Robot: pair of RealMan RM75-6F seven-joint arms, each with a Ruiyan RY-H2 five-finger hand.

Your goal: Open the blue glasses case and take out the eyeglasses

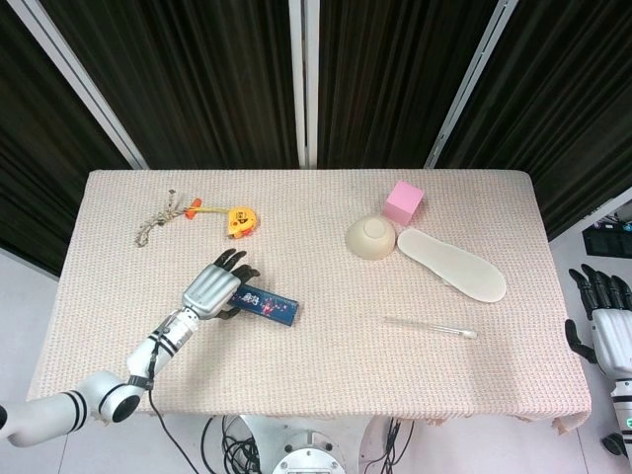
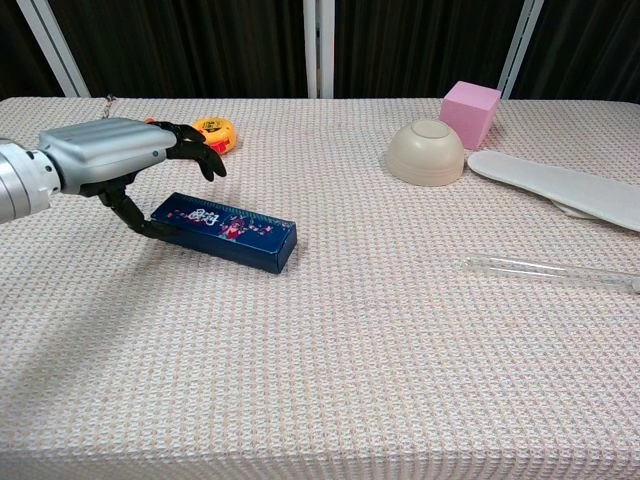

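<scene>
You are at the first step: getting hold of the blue glasses case, which lies closed and flat on the bench toward its left side, its long axis running at a slant. Your left hand is over the case's left end, fingers spread above it and the thumb down at the near edge; whether the thumb actually touches the case I cannot tell, and nothing is clamped yet. Your right hand hangs off the bench's right edge, fingers apart, holding nothing.

Next, I judge, you need to settle the left hand down to pin or grip that end firmly. Then bring the right hand across to work the lid, since the case looks light enough to slide on the woven cloth.
</scene>
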